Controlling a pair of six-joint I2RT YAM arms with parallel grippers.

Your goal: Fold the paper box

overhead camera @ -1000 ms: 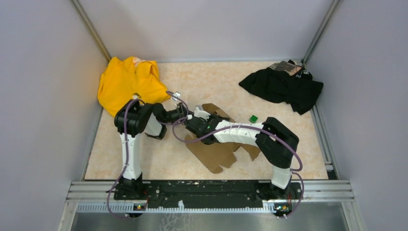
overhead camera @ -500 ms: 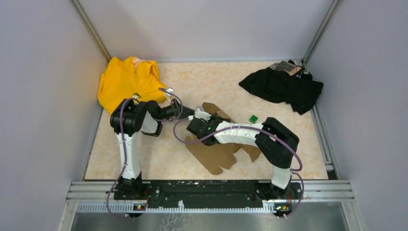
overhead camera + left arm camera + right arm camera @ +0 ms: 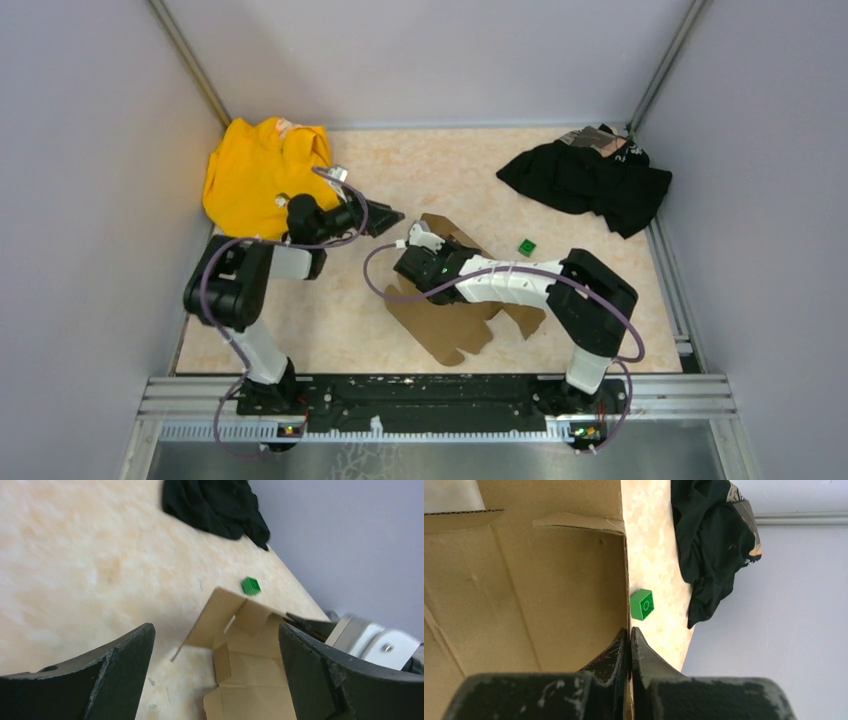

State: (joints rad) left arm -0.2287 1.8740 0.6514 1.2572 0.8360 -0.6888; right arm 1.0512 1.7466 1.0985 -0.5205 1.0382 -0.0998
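The paper box (image 3: 455, 322) is a flat brown die-cut cardboard sheet in the middle of the floor, with one panel standing up at its far end. My right gripper (image 3: 450, 248) is shut on the edge of that raised panel; in the right wrist view its fingers (image 3: 616, 655) pinch the cardboard (image 3: 524, 600). My left gripper (image 3: 390, 216) is open and empty, hovering to the left of the box and apart from it. In the left wrist view the box (image 3: 250, 680) lies ahead between the spread jaws of that gripper (image 3: 215, 630).
A yellow garment (image 3: 262, 170) lies at the back left and a black garment (image 3: 590, 180) at the back right. A tiny green cube (image 3: 526, 245) sits just right of the box, close to the raised panel (image 3: 642, 604). Grey walls enclose three sides.
My left arm has drawn back to the left, pulling its gripper away from the raised panel and the right wrist. The right gripper has kept its hold on the panel, barely moving.
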